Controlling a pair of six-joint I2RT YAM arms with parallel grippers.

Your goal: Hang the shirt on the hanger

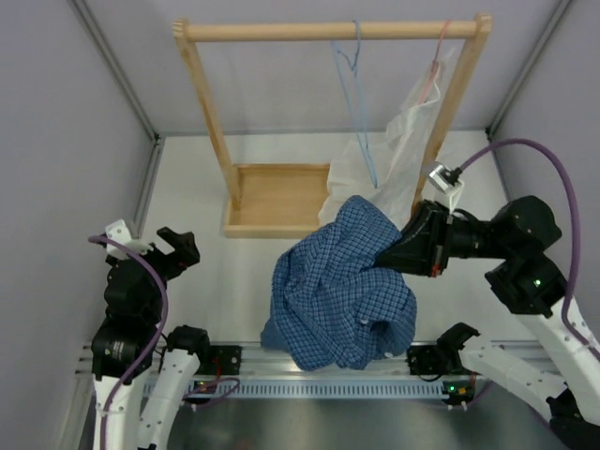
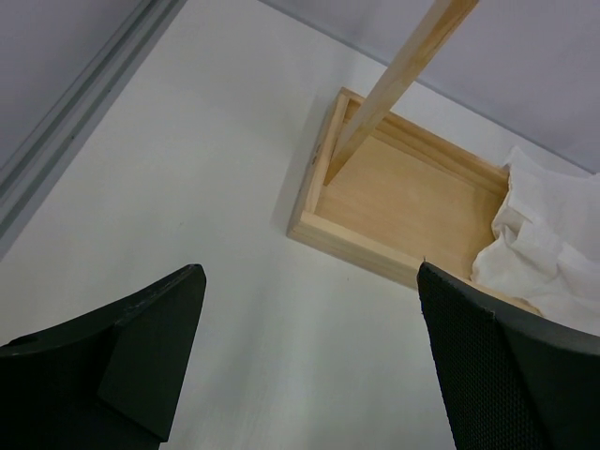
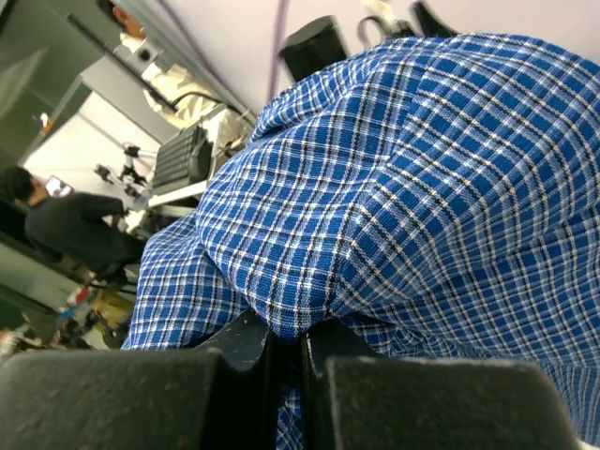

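The blue checked shirt (image 1: 339, 291) hangs bunched in the middle of the table, lifted at its upper right by my right gripper (image 1: 392, 247), which is shut on a fold of the cloth (image 3: 291, 300). The light blue wire hanger (image 1: 354, 103) hangs by its hook from the wooden rail, behind and above the shirt, apart from it. My left gripper (image 1: 173, 246) rests at the left, open and empty; in its wrist view the two fingers (image 2: 141, 347) stand wide apart over bare table.
A wooden rack (image 1: 333, 31) with a tray base (image 1: 272, 202) stands at the back. A white shirt (image 1: 394, 155) on a thin pink hanger (image 1: 433, 66) hangs at the rack's right end, its hem lying on the tray (image 2: 548, 244). Grey walls enclose both sides.
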